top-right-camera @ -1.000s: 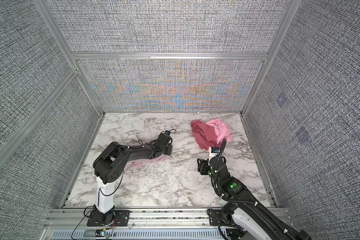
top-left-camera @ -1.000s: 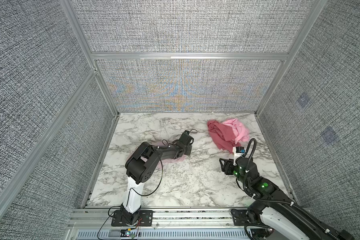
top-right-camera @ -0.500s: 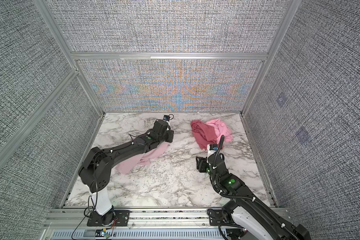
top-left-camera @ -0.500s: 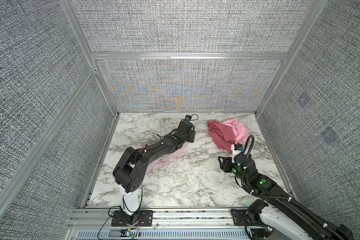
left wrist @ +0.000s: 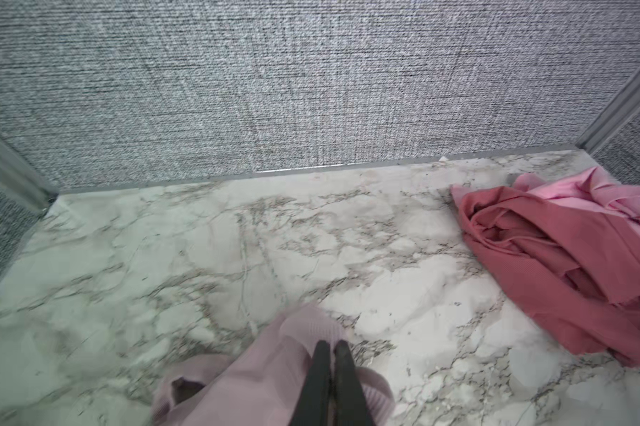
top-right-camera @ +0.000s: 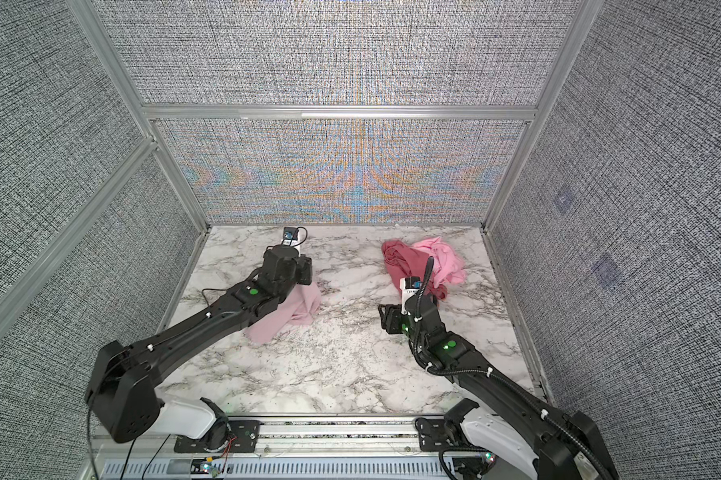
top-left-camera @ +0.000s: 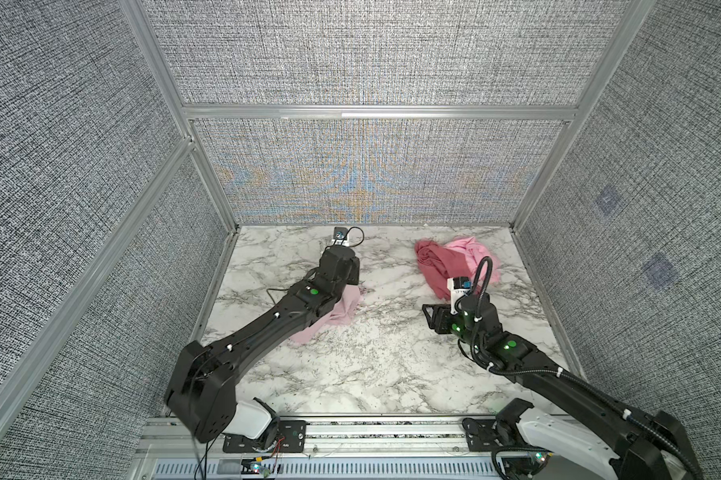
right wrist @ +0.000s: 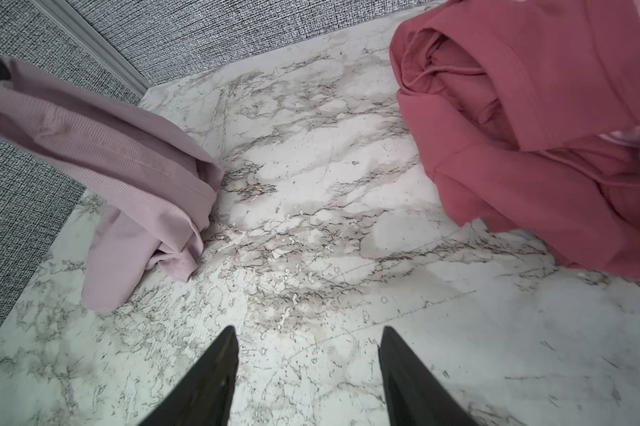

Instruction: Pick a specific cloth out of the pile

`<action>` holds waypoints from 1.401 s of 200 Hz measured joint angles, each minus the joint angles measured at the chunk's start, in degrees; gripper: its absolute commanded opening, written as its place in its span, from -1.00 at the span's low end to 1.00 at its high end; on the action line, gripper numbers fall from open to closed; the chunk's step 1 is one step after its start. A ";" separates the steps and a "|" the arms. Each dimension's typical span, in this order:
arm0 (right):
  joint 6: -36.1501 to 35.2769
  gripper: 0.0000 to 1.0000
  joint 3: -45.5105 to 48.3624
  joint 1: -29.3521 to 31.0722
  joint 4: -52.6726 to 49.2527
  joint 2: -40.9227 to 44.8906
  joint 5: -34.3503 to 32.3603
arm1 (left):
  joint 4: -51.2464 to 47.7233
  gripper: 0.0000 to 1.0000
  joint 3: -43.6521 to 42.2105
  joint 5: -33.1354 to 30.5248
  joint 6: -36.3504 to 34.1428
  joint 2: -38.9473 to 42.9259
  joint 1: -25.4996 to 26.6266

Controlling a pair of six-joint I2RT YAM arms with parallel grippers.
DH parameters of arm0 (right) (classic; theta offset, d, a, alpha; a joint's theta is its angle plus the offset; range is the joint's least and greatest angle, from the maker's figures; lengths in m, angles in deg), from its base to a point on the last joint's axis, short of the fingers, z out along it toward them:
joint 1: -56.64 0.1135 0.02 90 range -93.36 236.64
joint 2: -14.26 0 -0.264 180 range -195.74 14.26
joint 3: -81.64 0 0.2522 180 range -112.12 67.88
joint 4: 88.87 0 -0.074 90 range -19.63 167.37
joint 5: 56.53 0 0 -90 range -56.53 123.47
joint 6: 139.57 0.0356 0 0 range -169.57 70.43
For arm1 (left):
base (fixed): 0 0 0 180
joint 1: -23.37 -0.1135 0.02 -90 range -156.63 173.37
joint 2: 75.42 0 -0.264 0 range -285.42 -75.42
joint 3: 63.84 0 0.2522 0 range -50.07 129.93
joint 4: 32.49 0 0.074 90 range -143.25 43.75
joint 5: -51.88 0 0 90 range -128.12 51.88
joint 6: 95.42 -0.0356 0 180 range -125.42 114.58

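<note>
1. Mauve-pink ribbed fabric, pale and greyish, is identified as the cloth (top-left-camera: 344, 311). It is located on the left half of the marble-patterned bench (top-left-camera: 392, 374), well apart from the pile (top-left-camera: 446, 266).
2. An upper fold of the cloth is recorded as clamped in the left pincer (left wrist: 332, 346). In the left wrist view the jaws are seen pressed together with the fabric caught between them.
3. In the right wrist view the cloth is seen raised at the gripped end. It is draped downward from there, and its lower end is bunched on the bench surface.
4. In both top views part of the cloth is hidden beneath the left arm (top-right-camera: 225, 320), which is extended diagonally across the bench towards the back wall.
5. The pile is noted at the far right of the bench, near the back wall. A dark rose-red cloth (top-left-camera: 433, 270) is spread over its near and left side. A bright pink cloth (top-left-camera: 473, 253) is bunched at its far right side.
6. The right pincer (right wrist: 308, 329) is held over bare bench between the cloth and the pile, close to the pile's near edge. Its jaws are set wide apart and nothing is held between them. Neither fabric is touched by it.
7. The bench is enclosed on three sides by grey woven wall panels (top-left-camera: 371, 54) set in metal framing.
</note>
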 measured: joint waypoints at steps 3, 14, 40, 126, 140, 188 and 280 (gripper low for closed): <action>-0.17 0.25 -0.35 0.02 0.31 -0.50 0.28 | -0.09 -1.00 -0.79 -0.15 0.04 0.87 -0.22; -0.24 0.25 -1.46 0.00 1.27 -2.08 1.22 | -0.33 -1.00 -3.65 -0.70 0.79 4.09 -1.14; -0.66 0.25 -4.04 0.04 3.04 -5.62 3.89 | -0.83 -1.00 -9.25 -2.29 2.84 11.43 -3.28; -1.62 0.25 -8.44 0.22 9.35 -15.80 11.19 | -5.25 -1.00 -22.18 -5.77 6.51 22.08 -10.40; -1.62 0.25 -9.07 0.22 9.94 -16.90 11.89 | -5.60 -1.00 -24.30 -5.97 7.34 23.02 -11.89; -1.86 0.25 -10.71 0.22 11.04 -19.63 14.14 | -5.75 -1.00 -29.24 -6.01 10.23 21.66 -14.86; -2.21 0.25 -10.78 0.22 11.45 -19.74 14.75 | -4.90 -0.10 -30.51 -1.68 13.44 13.38 -18.75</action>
